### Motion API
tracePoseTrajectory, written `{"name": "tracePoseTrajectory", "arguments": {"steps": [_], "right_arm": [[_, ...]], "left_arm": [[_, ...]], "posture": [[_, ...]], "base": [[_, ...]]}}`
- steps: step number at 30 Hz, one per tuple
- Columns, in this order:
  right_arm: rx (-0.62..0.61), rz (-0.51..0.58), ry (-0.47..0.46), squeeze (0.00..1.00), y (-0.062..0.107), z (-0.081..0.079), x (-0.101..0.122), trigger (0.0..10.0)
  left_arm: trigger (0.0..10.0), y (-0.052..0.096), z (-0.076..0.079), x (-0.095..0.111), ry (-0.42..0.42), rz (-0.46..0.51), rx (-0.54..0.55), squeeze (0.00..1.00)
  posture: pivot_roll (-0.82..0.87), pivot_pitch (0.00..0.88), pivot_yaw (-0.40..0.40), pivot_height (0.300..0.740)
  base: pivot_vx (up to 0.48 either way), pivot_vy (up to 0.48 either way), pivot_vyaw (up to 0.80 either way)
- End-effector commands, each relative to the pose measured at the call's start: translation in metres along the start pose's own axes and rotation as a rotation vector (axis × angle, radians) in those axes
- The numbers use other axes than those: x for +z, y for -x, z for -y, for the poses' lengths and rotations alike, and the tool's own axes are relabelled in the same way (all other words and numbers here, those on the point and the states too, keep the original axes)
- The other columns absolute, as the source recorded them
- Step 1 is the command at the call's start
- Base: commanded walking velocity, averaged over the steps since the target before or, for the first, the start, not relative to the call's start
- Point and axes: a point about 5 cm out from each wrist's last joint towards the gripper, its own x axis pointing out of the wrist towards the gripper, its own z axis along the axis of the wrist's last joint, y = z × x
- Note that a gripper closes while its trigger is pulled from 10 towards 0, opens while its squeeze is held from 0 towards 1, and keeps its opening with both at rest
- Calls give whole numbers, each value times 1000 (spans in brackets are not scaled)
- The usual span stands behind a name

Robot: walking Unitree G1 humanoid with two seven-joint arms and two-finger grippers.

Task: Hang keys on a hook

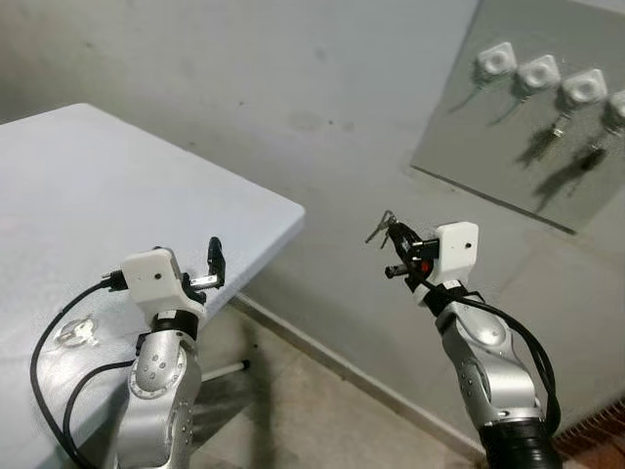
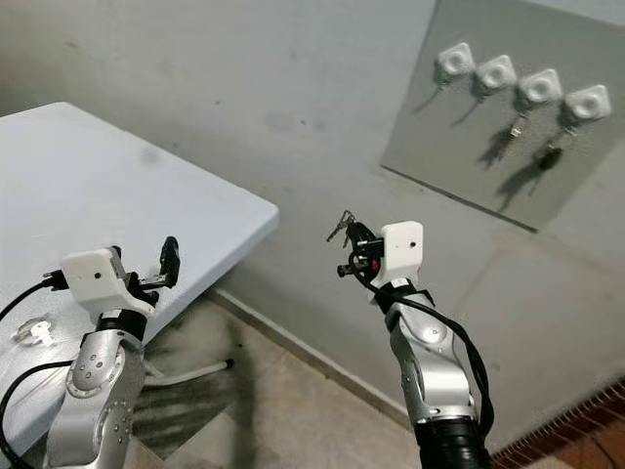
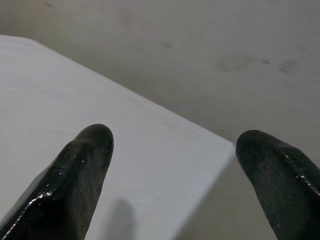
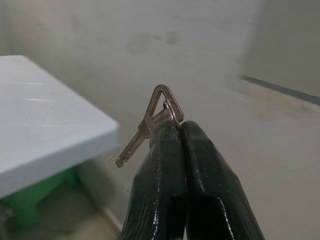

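Keys (image 4: 152, 120): pinched at the ring between the tips of the right gripper (image 4: 179, 131); a metal key with a triangular head sticks out past the fingertips, blade angled down.
Right gripper: 2 glossy black fingers pressed together on the keys, raised in open air below the board (image 2: 469, 166).
Board: flat grey panel on the wall carrying 4 white hooks (image 2: 496, 73) (2 already hold key bunches).
Left gripper (image 1: 210, 269): fingers spread wide, holding nothing, over the edge of the smooth white table (image 1: 117, 186).

Right gripper (image 4: 180, 130) pinched closed, arm raised; left gripper (image 3: 170, 145) spread apart.
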Motion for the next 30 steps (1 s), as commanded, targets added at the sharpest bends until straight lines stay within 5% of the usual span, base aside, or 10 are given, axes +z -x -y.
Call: {"name": "tracePoseTrajectory", "arguments": {"steps": [1, 18, 30], "right_arm": [[-26, 14, 7, 0, 0, 7, 4, 10000], [-210, 49, -57, 0, 18, 14, -2, 10000], [-227, 77, -29, 0, 23, 14, 1, 10000]], "left_arm": [[10000, -1, 5, 3, -3, 3, -17, 0], [10000, -17, 3, 8, -117, -45, -79, 0], [10000, -26, 6, 13, -141, -50, -152, 0]], "posture": [[-12, 54, -108, 740], [-62, 77, 36, 740], [-83, 76, 62, 740]], "base": [[0, 0, -756], [0, 0, 0], [0, 0, 0]]}}
